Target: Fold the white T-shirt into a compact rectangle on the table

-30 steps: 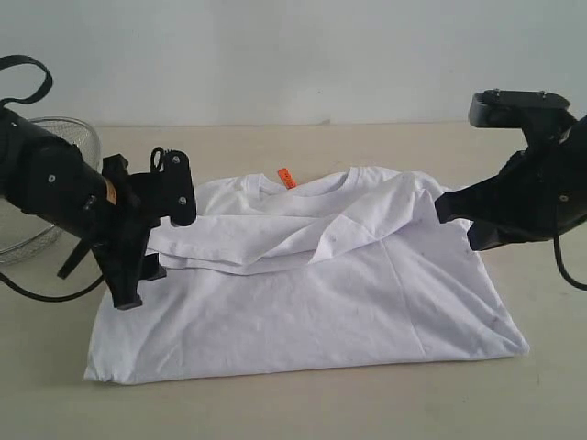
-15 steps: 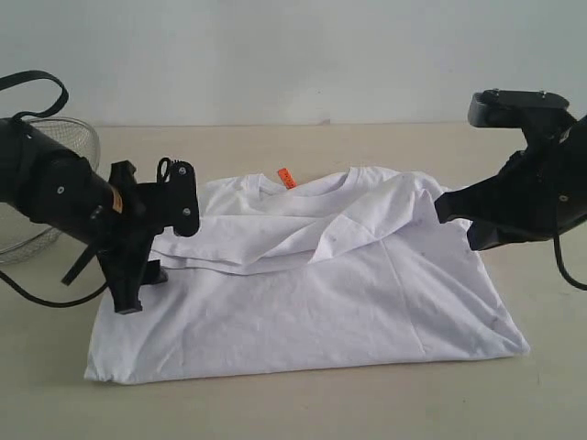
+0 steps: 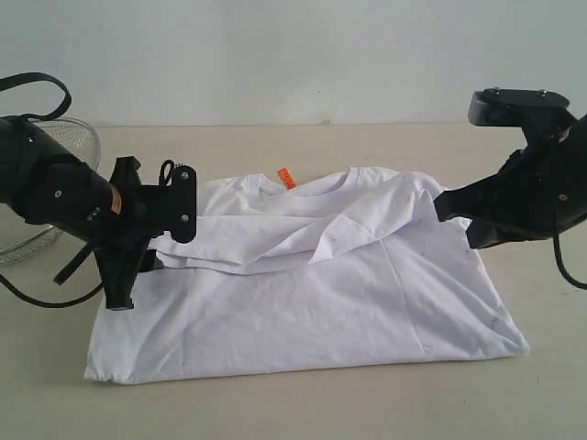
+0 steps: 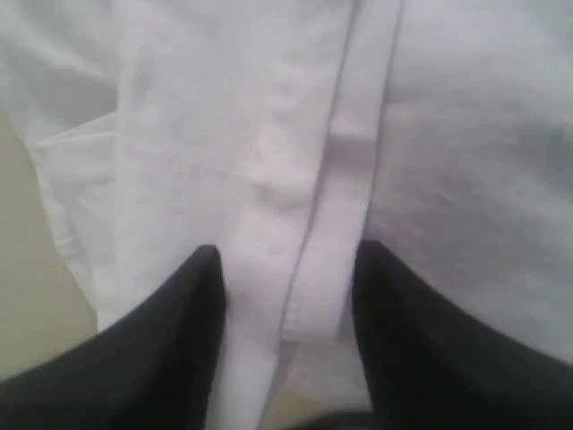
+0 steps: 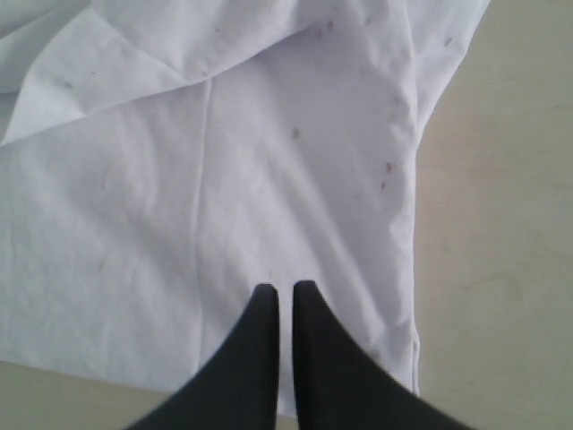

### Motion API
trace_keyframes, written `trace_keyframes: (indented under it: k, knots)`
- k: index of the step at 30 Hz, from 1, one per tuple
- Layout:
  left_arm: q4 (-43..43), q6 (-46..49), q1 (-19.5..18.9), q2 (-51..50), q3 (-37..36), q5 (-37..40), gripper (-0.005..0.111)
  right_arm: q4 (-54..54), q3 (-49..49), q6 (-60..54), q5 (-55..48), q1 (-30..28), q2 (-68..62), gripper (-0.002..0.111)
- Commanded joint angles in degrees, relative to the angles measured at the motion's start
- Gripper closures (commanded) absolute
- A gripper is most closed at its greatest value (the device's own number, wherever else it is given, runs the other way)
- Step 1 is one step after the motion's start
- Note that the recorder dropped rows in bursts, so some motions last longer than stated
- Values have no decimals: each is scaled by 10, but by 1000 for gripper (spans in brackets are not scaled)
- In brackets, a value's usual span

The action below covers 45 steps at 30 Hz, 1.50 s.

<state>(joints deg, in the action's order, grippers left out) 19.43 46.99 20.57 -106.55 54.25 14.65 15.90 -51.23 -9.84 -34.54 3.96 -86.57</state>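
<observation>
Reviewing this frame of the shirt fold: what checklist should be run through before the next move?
1. Left gripper straddles a fold of the white T-shirt: ok.
2. Left jaws closed on that fold: not ok, they stand apart.
3. Right gripper shut: ok.
4. Cloth pinched in it: cannot tell.
5. Shirt within the table edges: ok.
6. Wire mesh bowl apart from the shirt: ok.

White T-shirt (image 3: 367, 293) lay spread on the pale beige table (image 3: 303, 403), partly folded; sleeve sides were drawn inward in creased layers across the chest; lower body flat; orange neck tag (image 3: 286, 178) at far edge.
</observation>
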Motion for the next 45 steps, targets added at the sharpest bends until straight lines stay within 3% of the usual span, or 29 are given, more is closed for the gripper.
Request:
trace_keyframes:
  k: [1, 6, 17, 22, 35, 45]
  knots:
    - [1, 5, 0, 1, 2, -13, 84, 3, -3, -1, 4, 0, 6, 108]
    - [1, 6, 0, 1, 2, -11, 98, 3, -3, -1, 7, 0, 6, 108]
    - [-2, 3, 0, 2, 4, 1, 94, 5, -3, -1, 11, 0, 6, 108]
    - [-2, -5, 0, 2, 13, -7, 102, 8, -3, -1, 11, 0, 6, 108]
    - [-2, -33, -1, 1, 128, -9, 102, 22, -3, -13, 9, 0, 6, 108]
    - [-2, -92, -47, -29, 203, 25, 102, 22, -3, -13, 8, 0, 6, 108]
